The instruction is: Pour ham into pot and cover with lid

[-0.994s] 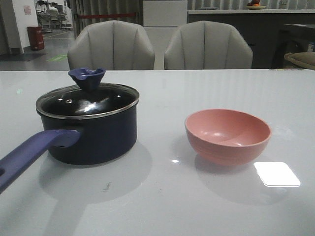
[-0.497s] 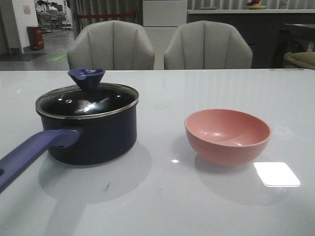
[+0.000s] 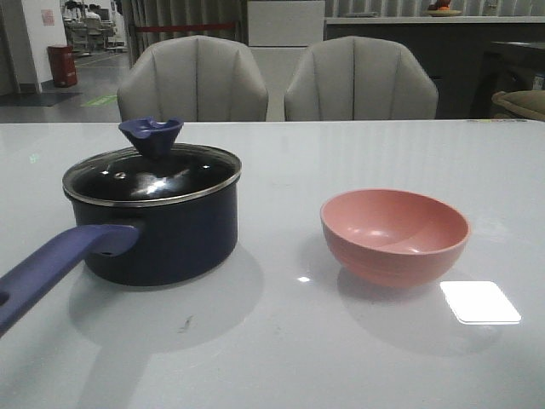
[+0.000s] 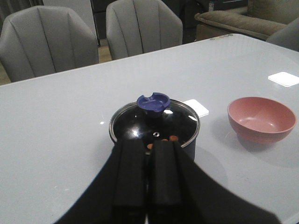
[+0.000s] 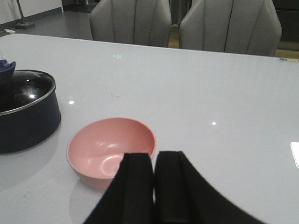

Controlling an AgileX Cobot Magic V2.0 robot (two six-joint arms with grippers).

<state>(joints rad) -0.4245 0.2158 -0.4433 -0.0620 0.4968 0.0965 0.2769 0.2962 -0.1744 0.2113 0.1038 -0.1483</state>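
1. The ham (image 4: 174, 138) shows as a few small orange-pink chunks on the black floor of the pot (image 3: 162, 234), seen through the glass in the left wrist view.
2. The pot stands upright on the left part of the desk (image 3: 281, 341), its long purple-blue handle (image 3: 51, 268) reaching toward the near left edge.
3. The lid (image 3: 153, 175) sits level on the pot's rim, metal edge all round, with the dark blue funnel-shaped knob (image 3: 151, 135) upright at its centre.
4. A pink bowl (image 3: 394, 234) rests upright on the desk to the right of the pot, well apart from it; its inside looks bare in the front and right wrist views.
5. The left gripper (image 4: 147, 175) hangs above the desk on the near side of the pot, its fingers pressed together and gripping nothing.
6. The right gripper (image 5: 154, 186) hangs above the desk on the near side of the pink bowl, its fingers likewise closed together and empty.
7. Two grey chairs (image 3: 194, 78) stand behind the far edge of the desk.
8. A bright rectangular light patch (image 3: 479, 302) lies on the desk just right of the bowl.
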